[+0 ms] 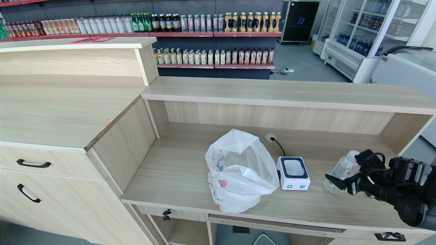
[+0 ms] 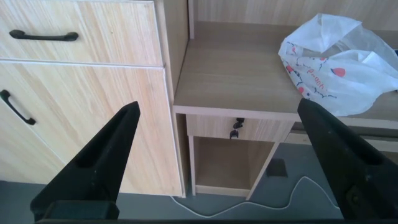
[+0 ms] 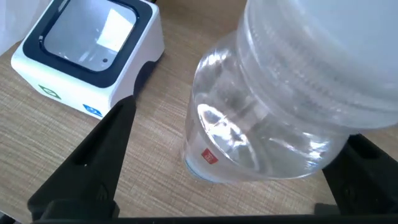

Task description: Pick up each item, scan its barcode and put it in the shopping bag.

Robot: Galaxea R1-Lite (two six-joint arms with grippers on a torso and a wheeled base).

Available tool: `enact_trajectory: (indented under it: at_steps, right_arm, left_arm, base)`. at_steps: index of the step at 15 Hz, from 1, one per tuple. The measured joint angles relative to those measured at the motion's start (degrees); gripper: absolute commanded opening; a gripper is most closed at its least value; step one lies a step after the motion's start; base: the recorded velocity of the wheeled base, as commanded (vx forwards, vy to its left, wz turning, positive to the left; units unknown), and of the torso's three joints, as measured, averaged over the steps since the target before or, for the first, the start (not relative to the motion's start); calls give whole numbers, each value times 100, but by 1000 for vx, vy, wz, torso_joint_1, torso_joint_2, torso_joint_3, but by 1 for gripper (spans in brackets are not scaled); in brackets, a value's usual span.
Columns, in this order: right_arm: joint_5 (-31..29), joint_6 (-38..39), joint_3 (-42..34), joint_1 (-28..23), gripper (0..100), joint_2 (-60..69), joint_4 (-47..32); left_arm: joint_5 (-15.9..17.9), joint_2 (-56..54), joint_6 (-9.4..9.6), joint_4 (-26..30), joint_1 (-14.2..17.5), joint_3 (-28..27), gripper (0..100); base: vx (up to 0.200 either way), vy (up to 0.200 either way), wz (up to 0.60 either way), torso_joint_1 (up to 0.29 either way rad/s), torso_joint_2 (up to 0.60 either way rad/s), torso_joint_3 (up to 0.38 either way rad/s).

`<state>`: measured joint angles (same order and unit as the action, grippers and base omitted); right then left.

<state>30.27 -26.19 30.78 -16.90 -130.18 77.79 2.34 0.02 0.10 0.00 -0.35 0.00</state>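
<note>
A clear plastic bottle (image 1: pixel 344 162) with a white cap stands on the wooden counter (image 1: pixel 177 170) at the right. My right gripper (image 1: pixel 341 173) is open with one finger on each side of the bottle (image 3: pixel 249 124); the nearer finger stands a little clear of it. The white barcode scanner (image 1: pixel 293 172) sits just left of the bottle, its glass window facing up (image 3: pixel 87 53). Left of the scanner a white plastic shopping bag (image 1: pixel 240 172) with red print stands with its mouth open. My left gripper (image 2: pixel 217 162) is open and holds nothing, low beside the counter's left front corner, with the bag (image 2: pixel 339 62) beyond it.
A black cable (image 1: pixel 280 146) runs from the scanner to a hole in the counter's back. A raised ledge (image 1: pixel 289 93) overhangs the recess behind. A taller cabinet with black-handled drawers (image 1: pixel 32 165) stands on the left. Bare counter lies left of the bag.
</note>
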Motion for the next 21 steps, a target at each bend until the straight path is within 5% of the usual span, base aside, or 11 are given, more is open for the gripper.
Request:
enact_trajectory:
  at_steps: [7, 8, 18, 21]
  right_arm:
    - [29, 143, 260, 180, 100, -250, -28]
    - [41, 279, 289, 207, 0, -271, -17]
    - [85, 484, 533, 312, 0, -450, -11]
    - [446, 1196, 524, 306, 0, -179, -149]
  left_arm:
    - [-2, 0, 0, 0, 0, 0, 100]
    - [-2, 0, 1, 0, 0, 0, 100]
    - [-5, 0, 0, 0, 0, 0, 100]
    - [-5, 0, 0, 0, 0, 0, 100]
  base:
    - [0, 0, 0, 0, 0, 0]
    - [0, 0, 0, 0, 0, 0]
    - [0, 0, 0, 0, 0, 0]
    - [0, 0, 0, 0, 0, 0]
